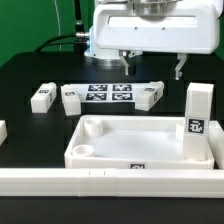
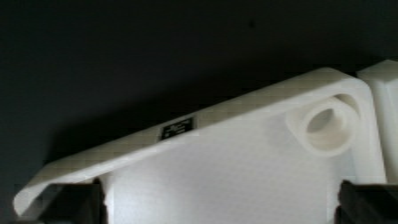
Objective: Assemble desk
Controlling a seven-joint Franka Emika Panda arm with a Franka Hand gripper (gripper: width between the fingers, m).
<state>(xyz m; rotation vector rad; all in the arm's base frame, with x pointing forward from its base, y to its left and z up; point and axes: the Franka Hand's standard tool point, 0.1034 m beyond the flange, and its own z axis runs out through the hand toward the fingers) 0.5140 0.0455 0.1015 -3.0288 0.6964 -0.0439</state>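
Observation:
The white tray-like tabletop (image 1: 140, 150) lies near the front of the black table, with round sockets (image 1: 84, 152) in its corners. One white leg (image 1: 197, 110) stands upright at the tabletop's corner on the exterior view's right. Three more legs lie behind it, two (image 1: 42, 96) (image 1: 70, 98) on the exterior view's left of the marker board and one (image 1: 150, 95) on its right. My gripper (image 1: 153, 68) hangs open above and behind the tray, holding nothing. In the wrist view the tabletop (image 2: 214, 170) with one socket (image 2: 329, 125) shows below my open gripper (image 2: 217, 208), between the dark fingertips (image 2: 63, 205).
The marker board (image 1: 108, 95) lies flat behind the tabletop, among the loose legs. A long white border rail (image 1: 110, 182) runs along the table's front edge. A small white piece (image 1: 2, 130) shows at the left edge of the exterior view.

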